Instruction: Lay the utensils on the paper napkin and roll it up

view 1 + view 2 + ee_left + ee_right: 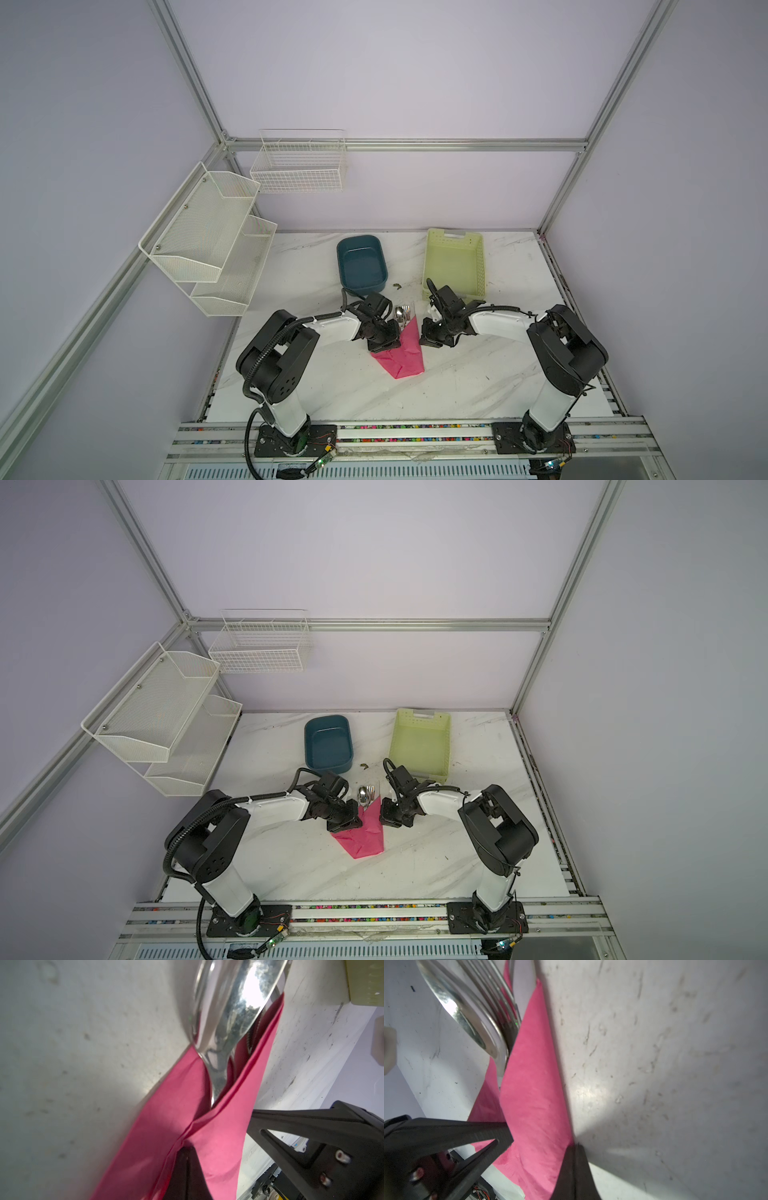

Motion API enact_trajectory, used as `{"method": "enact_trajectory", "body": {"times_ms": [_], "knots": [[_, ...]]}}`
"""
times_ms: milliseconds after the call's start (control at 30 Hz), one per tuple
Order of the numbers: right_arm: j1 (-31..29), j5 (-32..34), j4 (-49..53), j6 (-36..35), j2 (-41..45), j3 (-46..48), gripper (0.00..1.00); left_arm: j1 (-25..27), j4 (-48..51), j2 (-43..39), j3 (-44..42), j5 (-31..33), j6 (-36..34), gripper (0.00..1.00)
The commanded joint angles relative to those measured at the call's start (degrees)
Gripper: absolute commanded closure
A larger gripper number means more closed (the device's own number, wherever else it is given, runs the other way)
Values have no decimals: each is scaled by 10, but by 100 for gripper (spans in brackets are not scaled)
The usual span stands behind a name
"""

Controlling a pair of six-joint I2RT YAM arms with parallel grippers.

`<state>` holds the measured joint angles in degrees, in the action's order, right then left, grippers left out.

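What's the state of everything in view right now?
paper napkin: sides folded over the utensil handles.
utensils: on napkin, heads sticking out.
left gripper: shut, tip at napkin.
right gripper: shut, tip at napkin edge.
teal tub: empty.
green basket: empty.

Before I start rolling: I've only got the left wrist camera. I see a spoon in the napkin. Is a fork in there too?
Observer: Yes. The right wrist view shows the fork beside the spoon, both sticking out past the napkin.
Operator: Is the tub empty?
Observer: Yes, in both top views the tub holds nothing.
Operator: How's the napkin lying?
Observer: In a top view the napkin is a wedge between the left gripper and the right gripper, narrowing towards the near end.
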<state>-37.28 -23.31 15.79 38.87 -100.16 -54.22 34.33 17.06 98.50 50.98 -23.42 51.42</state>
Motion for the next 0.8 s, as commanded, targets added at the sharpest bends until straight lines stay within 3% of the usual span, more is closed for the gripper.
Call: {"method": "enact_trajectory", "body": {"times_ms": [0, 333, 767], "knots": [[4, 35, 33, 2, 12, -10, 100, 3, 16, 9, -14, 6, -7, 98], [5, 8, 35, -18, -1, -57, 100, 2, 14, 7, -17, 6, -5, 98], [19, 31, 53, -26, -17, -52, 100, 3, 14, 6, -20, 5, -6, 98]]}}
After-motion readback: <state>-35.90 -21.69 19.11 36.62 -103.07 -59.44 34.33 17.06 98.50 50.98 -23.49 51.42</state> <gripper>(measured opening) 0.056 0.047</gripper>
